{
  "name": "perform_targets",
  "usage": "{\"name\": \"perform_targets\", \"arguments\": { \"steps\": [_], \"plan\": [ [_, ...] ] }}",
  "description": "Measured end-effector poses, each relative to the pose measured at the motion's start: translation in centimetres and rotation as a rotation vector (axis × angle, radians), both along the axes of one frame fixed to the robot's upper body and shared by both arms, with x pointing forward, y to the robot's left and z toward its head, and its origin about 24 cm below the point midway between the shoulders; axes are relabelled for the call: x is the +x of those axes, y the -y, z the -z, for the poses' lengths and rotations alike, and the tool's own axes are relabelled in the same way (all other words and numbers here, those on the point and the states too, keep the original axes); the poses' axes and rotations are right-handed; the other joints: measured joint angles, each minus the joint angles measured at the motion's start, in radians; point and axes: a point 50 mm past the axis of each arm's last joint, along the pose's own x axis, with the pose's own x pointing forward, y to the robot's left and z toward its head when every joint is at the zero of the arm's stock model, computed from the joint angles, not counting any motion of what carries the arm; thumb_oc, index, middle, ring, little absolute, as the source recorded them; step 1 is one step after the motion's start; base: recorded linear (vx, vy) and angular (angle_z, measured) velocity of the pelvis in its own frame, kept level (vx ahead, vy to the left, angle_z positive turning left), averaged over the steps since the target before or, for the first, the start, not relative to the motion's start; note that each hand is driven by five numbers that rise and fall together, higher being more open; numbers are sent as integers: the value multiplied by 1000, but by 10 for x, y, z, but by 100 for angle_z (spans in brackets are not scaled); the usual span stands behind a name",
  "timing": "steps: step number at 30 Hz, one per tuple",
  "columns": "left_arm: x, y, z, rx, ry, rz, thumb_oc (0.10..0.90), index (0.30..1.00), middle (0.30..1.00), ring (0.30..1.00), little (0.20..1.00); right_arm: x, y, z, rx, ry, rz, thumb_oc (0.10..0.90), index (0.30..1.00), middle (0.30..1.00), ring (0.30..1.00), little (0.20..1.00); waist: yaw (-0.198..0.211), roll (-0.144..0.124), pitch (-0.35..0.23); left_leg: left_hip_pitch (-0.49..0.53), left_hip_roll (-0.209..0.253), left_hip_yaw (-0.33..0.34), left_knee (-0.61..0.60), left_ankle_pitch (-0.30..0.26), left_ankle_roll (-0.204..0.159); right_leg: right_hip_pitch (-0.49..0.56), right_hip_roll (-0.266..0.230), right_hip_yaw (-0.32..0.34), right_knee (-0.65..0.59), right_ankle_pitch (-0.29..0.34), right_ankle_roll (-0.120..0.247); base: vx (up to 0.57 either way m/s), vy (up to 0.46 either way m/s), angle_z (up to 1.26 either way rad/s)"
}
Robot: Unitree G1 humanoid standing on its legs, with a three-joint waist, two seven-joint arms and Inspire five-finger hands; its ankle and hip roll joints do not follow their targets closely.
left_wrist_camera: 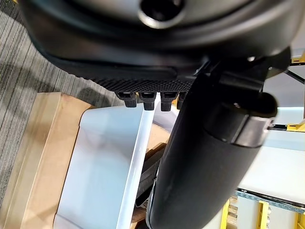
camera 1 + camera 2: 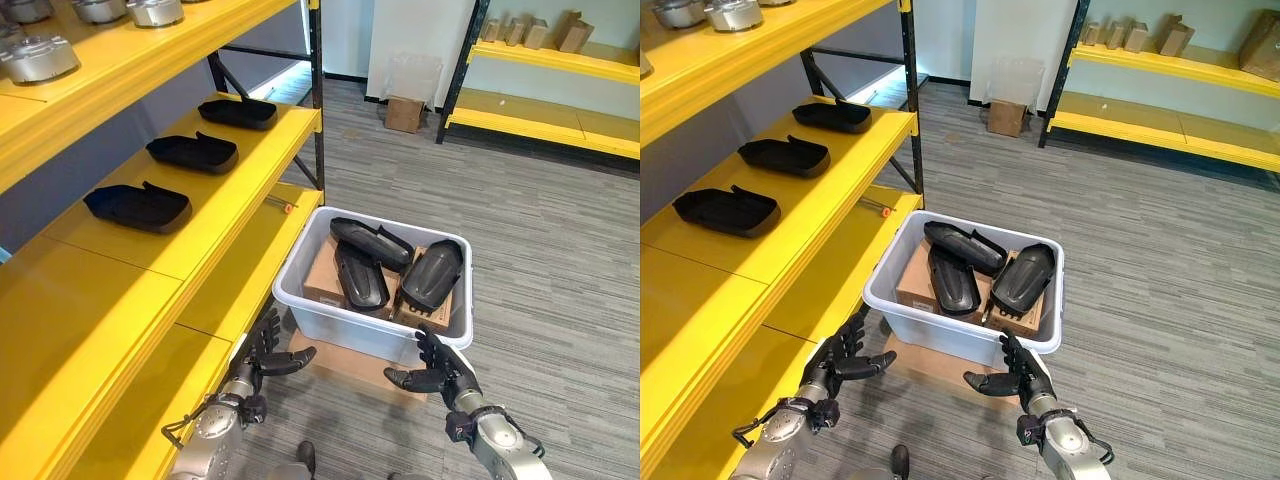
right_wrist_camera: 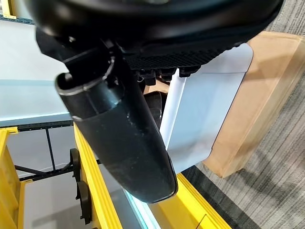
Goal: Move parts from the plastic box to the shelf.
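Observation:
A white plastic box (image 2: pixel 372 332) stands on a cardboard slab (image 2: pixel 345 362) on the floor beside the yellow shelf (image 2: pixel 255 150). Three black parts lie in it on cardboard cartons: one at the back (image 2: pixel 370 243), one in the middle (image 2: pixel 360 278), one on the right (image 2: pixel 432 273). My left hand (image 2: pixel 268 352) is open by the box's front left corner, thumb pointing inward. At the front right corner my right hand (image 2: pixel 440 372) is open too. The left wrist view has the box wall (image 1: pixel 105 162) just past the hand's thumb (image 1: pixel 209 157). I cannot tell whether either hand touches it.
Three more black parts (image 2: pixel 138 207) (image 2: pixel 192 152) (image 2: pixel 238 112) sit in a row on the shelf's middle level. Round metal parts (image 2: pixel 40 58) rest on the top level. A second yellow shelf (image 2: pixel 540 125) and a small carton (image 2: pixel 404 113) stand at the back.

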Motion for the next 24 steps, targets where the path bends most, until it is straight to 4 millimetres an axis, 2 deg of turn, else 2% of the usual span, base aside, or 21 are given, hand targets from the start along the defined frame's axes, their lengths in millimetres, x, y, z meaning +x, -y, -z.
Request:
{"name": "perform_targets", "arguments": {
  "steps": [4,8,9,15,19,24],
  "plan": [
    [-6,-1,4,-2,-20,-6,900,1000,1000,1000,1000,0,2,-1,-18,3,-5,900,1000,1000,1000,1000,-4,14,-12,2,0,7,-16,13,-5,1,1,0,-20,11,5,40,-16,-2],
    [-8,-1,6,-4,-27,-7,900,1000,1000,1000,1000,2,5,-6,-34,22,-11,900,1000,1000,1000,1000,-3,15,-13,6,6,14,-30,19,-5,13,10,1,-48,28,5,45,-32,-5],
    [-9,-2,5,-3,-26,-11,900,1000,1000,1000,1000,9,9,-20,-72,86,-27,900,1000,1000,1000,1000,-4,14,-13,11,11,15,-37,20,-6,22,17,0,-69,36,6,59,-56,-3],
    [-15,-1,8,-12,-37,-8,900,1000,1000,1000,1000,30,29,-71,-161,298,-9,900,1000,1000,1000,1000,-13,7,-16,8,19,13,-51,26,-12,31,29,-4,-106,53,-1,35,-25,0],
    [-23,-2,12,-15,-62,10,900,1000,1000,1000,1000,55,48,-113,-305,461,1,900,1000,1000,1000,1000,-24,0,-17,-8,22,6,-51,28,-14,24,33,-8,-120,60,-1,18,-13,3],
    [-27,-3,13,-20,-72,25,900,1000,1000,1000,1000,75,53,-145,-395,561,-38,900,1000,1000,1000,1000,-18,1,-16,-40,23,-4,-47,34,-16,5,38,-20,-125,64,-2,-17,-26,6]
  ]
}}
